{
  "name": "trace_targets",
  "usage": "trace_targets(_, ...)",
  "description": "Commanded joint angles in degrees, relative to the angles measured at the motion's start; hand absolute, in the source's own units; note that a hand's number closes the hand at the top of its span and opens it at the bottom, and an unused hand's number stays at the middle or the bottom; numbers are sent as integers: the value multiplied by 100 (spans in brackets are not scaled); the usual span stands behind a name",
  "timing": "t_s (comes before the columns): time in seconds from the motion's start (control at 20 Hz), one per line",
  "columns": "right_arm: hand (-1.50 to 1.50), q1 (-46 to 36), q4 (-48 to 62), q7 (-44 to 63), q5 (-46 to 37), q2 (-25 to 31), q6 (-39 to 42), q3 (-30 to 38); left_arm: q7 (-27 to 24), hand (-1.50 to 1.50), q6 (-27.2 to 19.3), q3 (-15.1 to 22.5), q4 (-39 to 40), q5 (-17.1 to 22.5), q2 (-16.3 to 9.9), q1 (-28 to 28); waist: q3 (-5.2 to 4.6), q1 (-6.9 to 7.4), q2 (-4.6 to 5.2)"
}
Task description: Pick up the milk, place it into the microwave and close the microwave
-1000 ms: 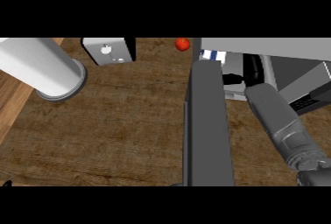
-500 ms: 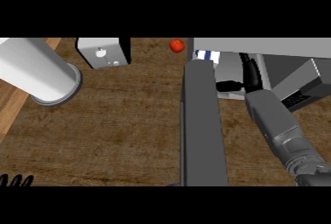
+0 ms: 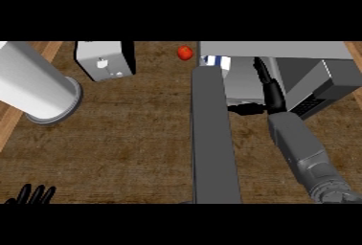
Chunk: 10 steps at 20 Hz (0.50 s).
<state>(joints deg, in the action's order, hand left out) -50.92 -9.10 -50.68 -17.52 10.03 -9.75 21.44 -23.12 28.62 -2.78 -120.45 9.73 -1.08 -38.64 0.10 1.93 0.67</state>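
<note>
Head view: microwave (image 3: 311, 72) sits at top right of the wooden counter (image 3: 127, 143), its door (image 3: 212, 143) swung open and seen edge-on as a long grey slab running down the middle. Milk (image 3: 212, 61) is a small blue-and-white carton just inside the cavity's near-left corner, right behind the door's hinge end, mostly hidden. R forearm (image 3: 304, 153) reaches up into the opening; right hand (image 3: 265, 95) is dark, inside the cavity w/ black parts spread low at approx the door's inner side. Can't tell if fingers are curled or straight; hand looks apart from the carton, not round it. Left hand (image 3: 32, 195) is moving up and right into view at bottom-left edge, fingers up & relaxed, holding nothing.

Step, as I judge it: milk seems placed, so door-closing is next. Needs R arm pulled clear of the opening, then a push on the door's outer face to swing it shut.
</note>
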Motion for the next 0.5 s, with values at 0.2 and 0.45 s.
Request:
trace_targets(0.2,-150,680,-588,-93,196,-160,718,-149,258,-150,-533,1034,-380,-656,106,-18,-11,-216,-100)
trace_targets(0.45,-150,1483,-1019,-210,276,-66,1076,-280,693,-150,-797,1429,-67,-922,108,712,-12,-273,-96)
